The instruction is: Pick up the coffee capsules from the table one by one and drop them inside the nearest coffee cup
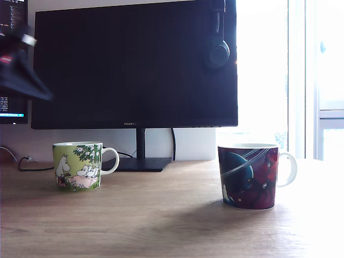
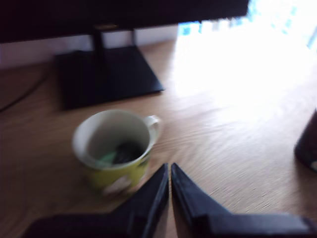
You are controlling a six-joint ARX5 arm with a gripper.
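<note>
Capsules: a dark grey one (image 2: 128,150) and a mint green one (image 2: 106,158) lie inside the green mug (image 2: 115,153); blurred.
Claw (image 2: 170,171): pressed closed, holding nothing, above the worktop (image 2: 223,134) just beside the green mug.
Dark mug (image 1: 251,175): well apart, toward the exterior view's right.
Monitor (image 1: 134,62): behind both mugs, its base (image 2: 106,74) near the green mug.

I work at an office-like desk: a wooden tabletop (image 1: 161,220), a large dark monitor (image 1: 134,64) with headphones (image 1: 216,51) hung on it, a bright window (image 1: 279,70) far right in the exterior view.
</note>
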